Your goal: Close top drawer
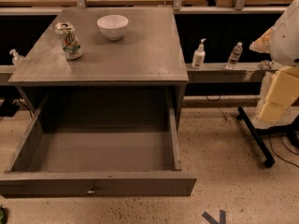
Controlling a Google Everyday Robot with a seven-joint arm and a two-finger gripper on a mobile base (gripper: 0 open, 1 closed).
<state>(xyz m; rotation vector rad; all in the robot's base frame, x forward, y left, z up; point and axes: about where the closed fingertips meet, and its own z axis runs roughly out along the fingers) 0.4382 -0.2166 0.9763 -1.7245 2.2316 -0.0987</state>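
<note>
Your top drawer (93, 183) stands pulled far out toward the camera beneath the grey table (140, 64), with its knob (91, 189) at front centre. The arm (287, 31) sits at the right edge, well apart from the drawer. Its gripper (274, 99) angles downward, and you cannot tell whether it is wide or narrow.
</note>
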